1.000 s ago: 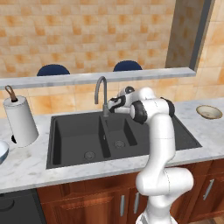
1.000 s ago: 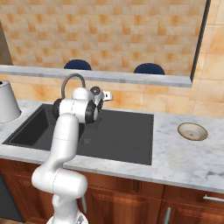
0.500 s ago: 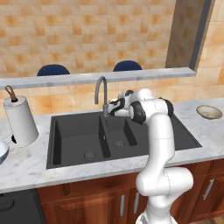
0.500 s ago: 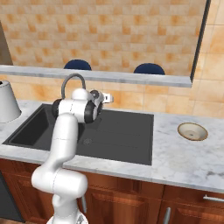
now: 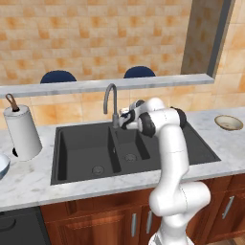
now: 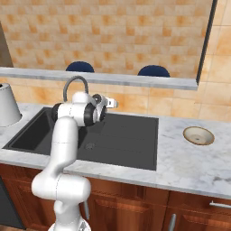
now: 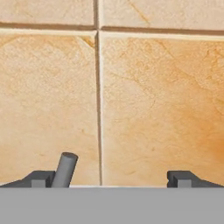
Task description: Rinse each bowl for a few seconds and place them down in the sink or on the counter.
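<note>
**Open gripper at the tap, both bowls on the counter**

While the white arm reaches over the matte dark grey double-basin sink (image 5: 86, 148), its two-finger gripper (image 5: 123, 119) hangs beside the base of the grey curved gooseneck tap (image 5: 111, 98) with jaws spread wide and nothing gripped. From the hand camera, a grey rod (image 7: 64, 169) – the tap lever, it seems – rises near the left fingertip (image 7: 38, 178) before orange wall tiles (image 7: 153, 100). The shallow tan-beige bowl (image 6: 198, 135) sits on the white-grey marbled counter (image 6: 180, 167), right of the sink. The pale blue bowl (image 5: 2, 165) lies at the far left, near a white paper towel roll (image 5: 21, 131).

Both base views look down over the sink (image 5: 91, 148) from behind; hand view faces wall tiles (image 7: 153, 100) closely.
</note>
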